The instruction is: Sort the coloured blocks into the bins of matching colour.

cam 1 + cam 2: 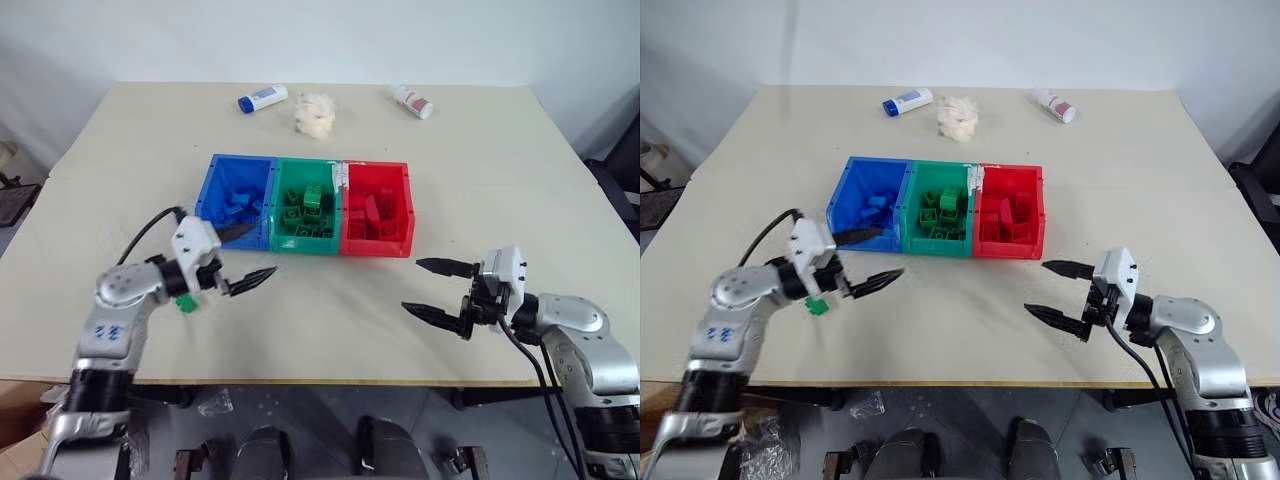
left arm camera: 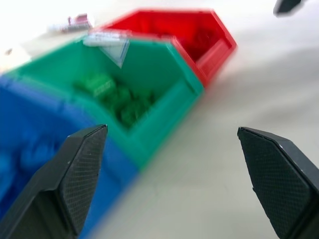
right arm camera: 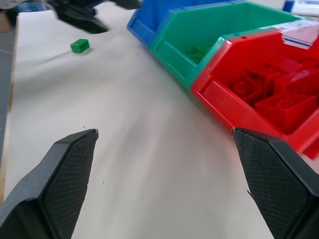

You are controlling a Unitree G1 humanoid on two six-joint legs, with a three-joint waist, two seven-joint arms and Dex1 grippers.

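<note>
- The bins (image 1: 307,248) run blue, green, red in a row; each holds bricks of its own colour.
- One bright-green block (image 3: 79,46) lies on the pale beige table (image 1: 330,310).
- Both grippers' fingers (image 3: 67,172) are black with a fine cross-hatched texture.
- The tube (image 1: 262,98) is white with a blue end; the other tube (image 1: 412,101) is white and red.
- The crumpled wad (image 1: 316,113) is cream.

Bright, even light — left-wrist view blurred

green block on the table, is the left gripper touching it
Apart. The right wrist view shows the green block lying alone on bare table, clear of the left gripper.
</note>
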